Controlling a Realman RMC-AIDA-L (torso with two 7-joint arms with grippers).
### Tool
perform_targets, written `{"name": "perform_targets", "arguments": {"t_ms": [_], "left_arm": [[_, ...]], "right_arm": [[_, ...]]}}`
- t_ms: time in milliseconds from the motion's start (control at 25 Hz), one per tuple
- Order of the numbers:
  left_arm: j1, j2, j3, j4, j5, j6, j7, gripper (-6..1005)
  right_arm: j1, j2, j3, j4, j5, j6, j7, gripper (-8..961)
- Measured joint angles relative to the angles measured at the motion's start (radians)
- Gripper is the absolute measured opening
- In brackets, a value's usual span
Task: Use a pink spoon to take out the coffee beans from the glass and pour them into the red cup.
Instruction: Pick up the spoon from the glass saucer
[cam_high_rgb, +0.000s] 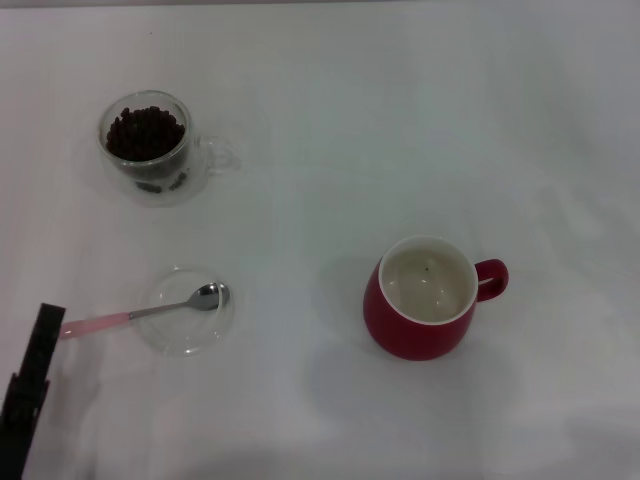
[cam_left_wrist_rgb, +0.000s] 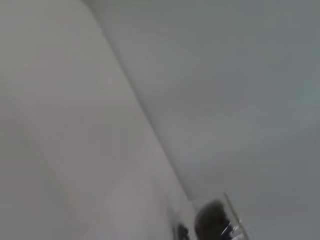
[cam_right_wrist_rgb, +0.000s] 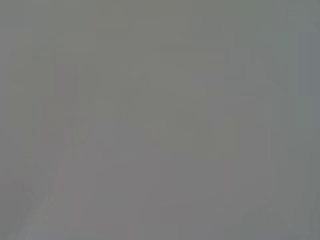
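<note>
In the head view the glass (cam_high_rgb: 152, 148) stands at the far left with a heap of coffee beans (cam_high_rgb: 145, 132) in it. The pink spoon (cam_high_rgb: 140, 314) lies with its metal bowl on a flat clear saucer (cam_high_rgb: 188, 325) and its pink handle pointing left. The red cup (cam_high_rgb: 425, 298) stands right of centre, handle to the right, white inside with a tiny dark speck. My left gripper (cam_high_rgb: 40, 345) shows as a black bar at the lower left, its tip just beside the spoon handle's end. The left wrist view shows the beans (cam_left_wrist_rgb: 214, 226) as a blur. My right gripper is out of view.
The white table (cam_high_rgb: 330, 130) stretches around all the objects. The right wrist view shows only a plain grey surface.
</note>
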Motion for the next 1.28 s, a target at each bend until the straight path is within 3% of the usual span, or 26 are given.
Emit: {"name": "perform_targets", "arguments": {"t_ms": [480,760,1200,1280], "left_arm": [[-0.073,0.005,0.009,0.009,0.042,-0.071,-0.044,741],[-0.078,0.001,0.009,0.006,0.057,-0.086,-0.028,742],[-0.057,0.003,0.009,0.006,0.082,-0.077,-0.008,635],[-0.056,0.005,0.009,0.007,0.081,-0.076,-0.011,565]], "right_arm": [[-0.018,0.005,0.0,-0.003,0.004,-0.029,-0.002,543],[-0.019,0.008,0.0,-0.007,0.015,-0.028,-0.007,543],[-0.014,0.019,0.0,-0.008,0.017,-0.021,-0.027,543],[-0.016,0.02,0.0,-0.008,0.017,-0.021,-0.027,542]]}}
